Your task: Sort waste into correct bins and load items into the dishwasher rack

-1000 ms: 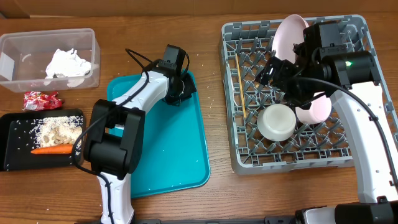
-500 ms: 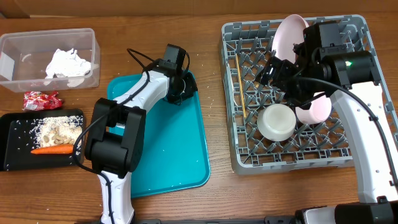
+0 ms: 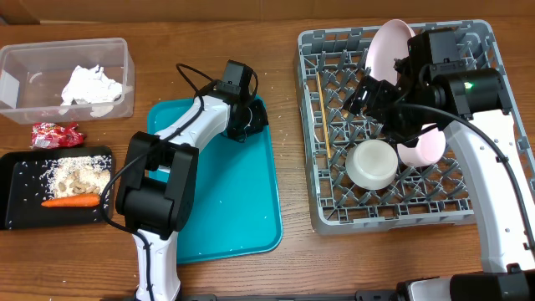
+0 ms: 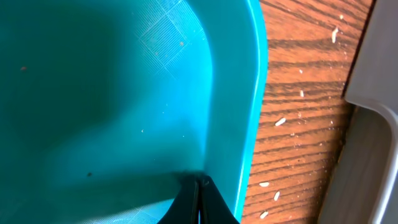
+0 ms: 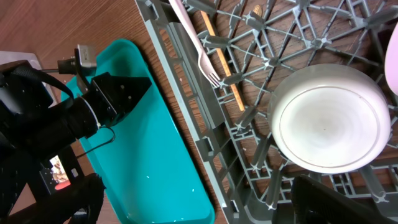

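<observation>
snack wrapper [image 3: 57, 134] lies unsorted between tub [image 3: 25, 67] and black tray [image 3: 17, 196]; left gripper [image 3: 249, 127], clenched, has only nudged the teal tray [image 3: 234, 217] rightward; right gripper [image 3: 376, 100] over the rack [image 3: 376, 222], grip unclear

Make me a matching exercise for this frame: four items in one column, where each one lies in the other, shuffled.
1 tissue
2 carrot
3 wrapper
4 fork

A rack
B bare table
C tub
D black tray

Pairs: 1-C, 2-D, 3-B, 4-A
</observation>
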Robot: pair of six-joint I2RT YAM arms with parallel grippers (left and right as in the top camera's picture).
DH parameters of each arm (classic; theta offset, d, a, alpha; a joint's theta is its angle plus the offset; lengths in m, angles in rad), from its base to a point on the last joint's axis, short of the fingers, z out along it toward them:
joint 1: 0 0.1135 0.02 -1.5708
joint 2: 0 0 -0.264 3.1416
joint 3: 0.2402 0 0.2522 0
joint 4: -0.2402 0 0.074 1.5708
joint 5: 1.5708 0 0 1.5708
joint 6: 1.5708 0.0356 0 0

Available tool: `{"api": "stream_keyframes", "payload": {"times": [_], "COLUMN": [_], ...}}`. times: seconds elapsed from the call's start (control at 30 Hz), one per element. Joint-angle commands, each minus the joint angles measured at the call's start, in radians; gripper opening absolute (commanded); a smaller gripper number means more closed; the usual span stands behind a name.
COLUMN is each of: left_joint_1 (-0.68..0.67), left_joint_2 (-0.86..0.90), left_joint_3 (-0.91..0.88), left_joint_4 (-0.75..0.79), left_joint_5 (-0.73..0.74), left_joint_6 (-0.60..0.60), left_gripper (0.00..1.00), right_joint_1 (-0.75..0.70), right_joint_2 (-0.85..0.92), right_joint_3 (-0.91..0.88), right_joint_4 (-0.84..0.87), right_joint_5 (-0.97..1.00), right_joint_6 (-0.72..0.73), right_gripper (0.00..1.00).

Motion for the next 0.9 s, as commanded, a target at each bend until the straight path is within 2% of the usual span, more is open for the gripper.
{"api": "stream_keyframes", "payload": {"times": [0.0,0.53,0.87], "left_joint_1": [-0.023,-0.040,-0.035], "left_joint_2": [0.065,0.065,0.064], "left_joint_3": [-0.017,-0.017,-0.016], "left_joint_4": [-0.006,0.018,0.024], "left_joint_5": [0.037,0.096,0.082], "left_joint_6": [0.050,0.122,0.116], "left_gripper": [0.04,0.04,0.04], "right_joint_1": [0.003,0.003,0.003], "right_joint_2": [-0.008,-0.008,-0.008], "right_joint_3": [0.018,0.018,0.018], "right_joint_4": [0.003,0.003,0.003], "right_joint_5": [-0.004,-0.004,-0.004], "right_joint_6": [-0.002,-0.002,-0.002], "right_gripper": [1.00,1.00,1.00]}}
